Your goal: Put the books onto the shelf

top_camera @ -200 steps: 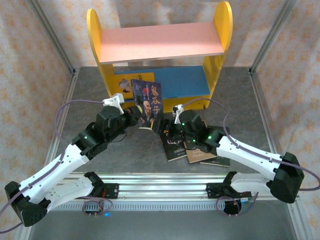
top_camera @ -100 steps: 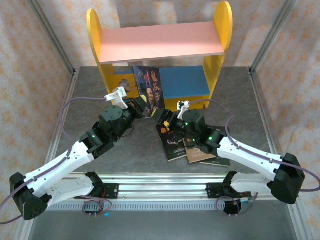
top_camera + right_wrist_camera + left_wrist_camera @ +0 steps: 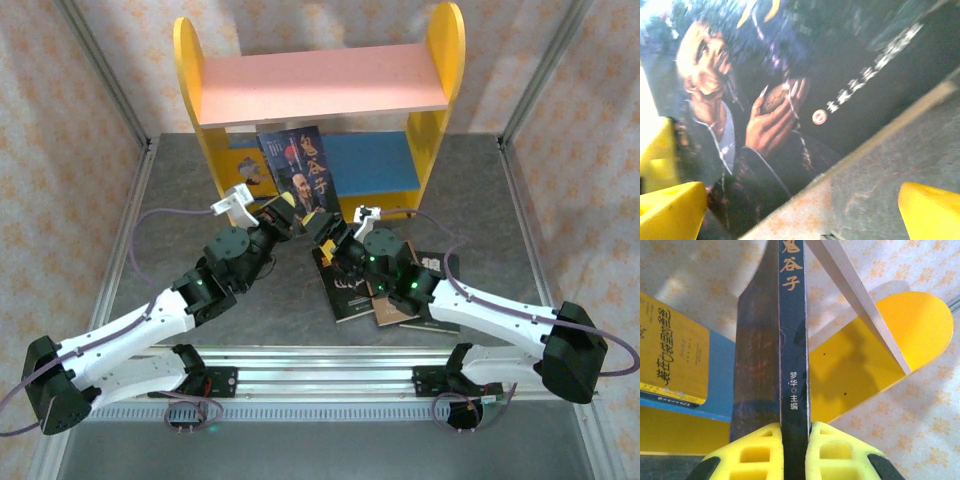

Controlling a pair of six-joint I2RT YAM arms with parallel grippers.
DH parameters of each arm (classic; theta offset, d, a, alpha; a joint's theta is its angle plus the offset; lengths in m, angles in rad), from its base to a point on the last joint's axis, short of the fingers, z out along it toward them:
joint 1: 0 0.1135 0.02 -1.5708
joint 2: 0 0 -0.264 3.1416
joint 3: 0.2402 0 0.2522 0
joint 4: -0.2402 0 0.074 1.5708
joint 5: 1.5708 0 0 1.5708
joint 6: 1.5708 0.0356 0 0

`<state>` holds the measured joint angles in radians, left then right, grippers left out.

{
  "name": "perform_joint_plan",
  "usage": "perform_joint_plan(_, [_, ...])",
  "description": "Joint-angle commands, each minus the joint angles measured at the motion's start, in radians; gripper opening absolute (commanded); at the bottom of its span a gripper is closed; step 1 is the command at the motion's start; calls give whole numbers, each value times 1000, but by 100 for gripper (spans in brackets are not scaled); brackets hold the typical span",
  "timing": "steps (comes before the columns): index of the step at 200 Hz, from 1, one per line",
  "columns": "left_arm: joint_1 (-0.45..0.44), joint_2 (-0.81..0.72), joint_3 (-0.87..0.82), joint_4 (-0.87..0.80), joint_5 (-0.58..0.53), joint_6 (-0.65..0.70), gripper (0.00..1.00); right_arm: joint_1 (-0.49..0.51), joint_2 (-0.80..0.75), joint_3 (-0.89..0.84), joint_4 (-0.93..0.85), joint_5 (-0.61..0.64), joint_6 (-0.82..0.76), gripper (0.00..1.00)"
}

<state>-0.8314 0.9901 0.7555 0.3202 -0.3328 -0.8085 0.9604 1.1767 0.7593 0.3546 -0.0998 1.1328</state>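
Nearest, thin loose paperbacks [image 3: 350, 295] lie flat on the grey counter [image 3: 180, 200]. The right gripper [image 3: 327, 228] hovers just beyond, jaws spread wide, empty. The left gripper [image 3: 795, 435] has its jaws clenched on the dark book [image 3: 792, 340], spine upright, at the smooth round-topped shelf [image 3: 445, 60]. Looks like the handover step: next calls for the right gripper to close on the dark book and the left to let go.

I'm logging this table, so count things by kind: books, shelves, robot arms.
Books: 5 seen: dark book held, yellow book on the shelf, 3 in a partly hidden pile
Shelf: 1
Robot arms: 2, left arm, right arm
Total: 8
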Motion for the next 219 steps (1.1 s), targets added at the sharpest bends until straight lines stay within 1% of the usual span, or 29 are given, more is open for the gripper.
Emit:
perform_joint_plan(1, [-37,-3,-29,189,-94,-19,0,23,-5,-33,111,85,65,97])
perform_joint_plan(25, [-61,13,-48,237,-131,-18,0,36,3,-52,150,111,109,97])
perform_joint_plan(50, [-85,16,-51,243,-166,-17,0,41,3,-80,176,145,139,94])
perform_joint_plan(87, [-149,10,-91,295,-306,3,0,41,-29,-126,196,205,157,89])
perform_joint_plan(113, [-171,23,-106,329,-354,9,0,41,-47,-125,189,220,150,86])
perform_joint_plan(124, [-177,36,-110,358,-362,18,0,41,-43,-118,191,214,150,85])
perform_joint_plan(164, [-196,72,-109,410,-378,42,0,41,-22,-112,225,209,166,74])
perform_joint_plan(183, [-204,82,-108,428,-384,54,0,41,-20,-113,235,206,172,70])
perform_joint_plan(219, [-209,101,-114,473,-387,75,0,41,-19,-113,244,187,196,71])
